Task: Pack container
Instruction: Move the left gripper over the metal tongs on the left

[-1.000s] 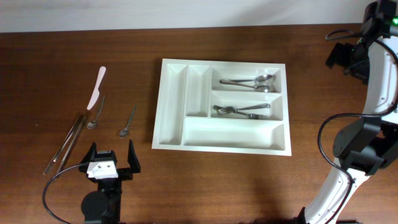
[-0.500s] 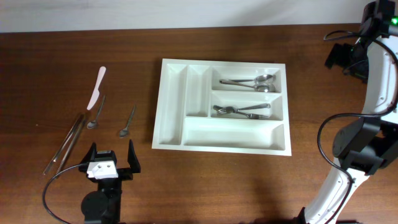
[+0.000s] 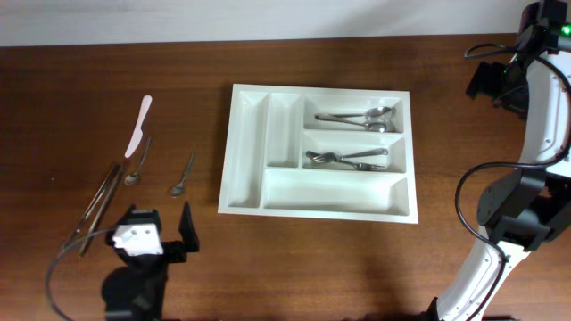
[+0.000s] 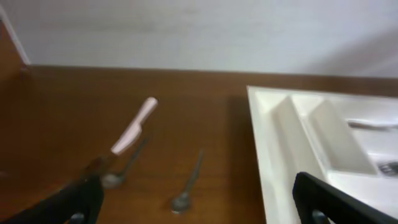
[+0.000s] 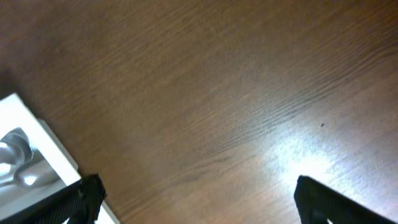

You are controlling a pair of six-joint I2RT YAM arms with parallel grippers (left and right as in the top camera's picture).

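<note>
The container (image 3: 330,192), a white tray with five compartments, lies mid-table; its left edge (image 4: 273,143) shows in the left wrist view and one corner (image 5: 46,140) in the right wrist view. Spoons (image 3: 361,118) fill its top right compartment and forks (image 3: 348,159) the one below. Left of it on the wood lie a pink-handled knife (image 3: 138,125), a spoon (image 3: 136,162), a small spoon (image 3: 183,175) and long metal chopsticks (image 3: 94,207). My left gripper (image 3: 159,225) stands open near the front edge, just short of the small spoon (image 4: 186,186). My right gripper (image 3: 491,82) hangs open at the far right, above bare wood.
The right arm's white links and black cable (image 3: 513,205) stand along the table's right side. A pale wall borders the table's far edge (image 4: 186,31). Bare brown wood lies between the tray and the right gripper (image 5: 202,205).
The left arm has risen a little and turned slightly. The right arm, the tray and the cutlery have stayed put.
</note>
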